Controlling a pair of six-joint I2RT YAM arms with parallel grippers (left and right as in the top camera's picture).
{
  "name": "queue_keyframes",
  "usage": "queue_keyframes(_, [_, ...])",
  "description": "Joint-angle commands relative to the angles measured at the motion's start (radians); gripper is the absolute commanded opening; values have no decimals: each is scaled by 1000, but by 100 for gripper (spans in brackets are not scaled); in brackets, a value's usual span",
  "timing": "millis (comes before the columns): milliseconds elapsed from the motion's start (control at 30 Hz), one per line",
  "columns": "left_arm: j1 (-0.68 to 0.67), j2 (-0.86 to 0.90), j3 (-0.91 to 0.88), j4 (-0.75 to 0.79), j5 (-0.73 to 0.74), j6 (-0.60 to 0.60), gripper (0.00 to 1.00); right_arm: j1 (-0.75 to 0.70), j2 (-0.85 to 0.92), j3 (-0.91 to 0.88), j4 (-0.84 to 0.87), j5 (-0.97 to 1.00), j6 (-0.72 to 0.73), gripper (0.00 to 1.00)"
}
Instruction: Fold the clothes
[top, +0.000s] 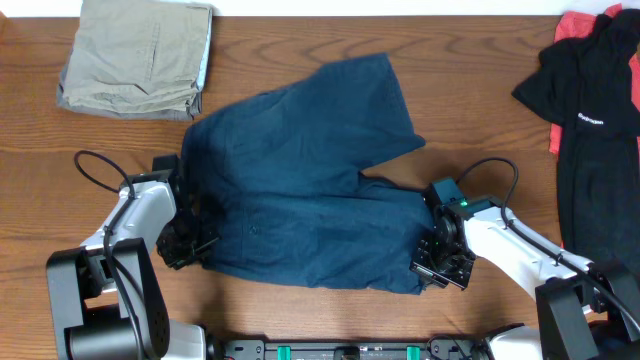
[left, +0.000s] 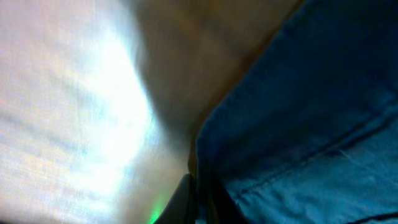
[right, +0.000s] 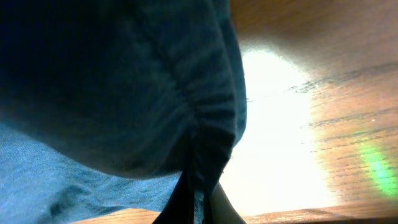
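The right claw (right: 202, 199) is closed on a gathered edge of the dark navy denim-like garment (top: 300, 190). In the right wrist view the cloth puckers into tight pleats that run down into the fingertips, which suggests a firm pinch through more than one layer. The left claw (left: 196, 202) looks clamped on the opposite edge. Its wrist view is blurred, but a stitched hem runs straight into the dark fingers and the cloth stands up off the wood in front of the lens.

From overhead, both claws sit toward the near edge of the brown wooden table (top: 480, 100), one at each near corner of the garment. Holding both ends of one edge is likely meant to let that whole edge be carried over in a single sweep, so that it does not sag in the middle.

The garment lies across the middle of the table. Its near portion is spread wide between the claws, and one leg angles toward the far side, so the fold looks barely begun.

The folded khaki-beige trousers (top: 135, 55) lie at the table's far left corner. The black T-shirt with small white lettering (top: 590, 120) lies at its right edge over some red cloth (top: 580, 25). Both are well apart from the garment, probably set aside so the fold has room.
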Motion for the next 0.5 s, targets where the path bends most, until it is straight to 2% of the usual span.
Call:
queue_keyframes(0, [5, -33, 16, -53, 34, 2, 6, -36, 7, 12, -36, 27, 14, 1])
queue_keyframes(300, [-3, -298, 43, -244, 93, 2, 6, -152, -186, 161, -229, 34, -144, 1])
queue_keyframes(467, [-3, -457, 80, -324, 196, -1, 6, -162, -301, 259, -338, 89, -151, 1])
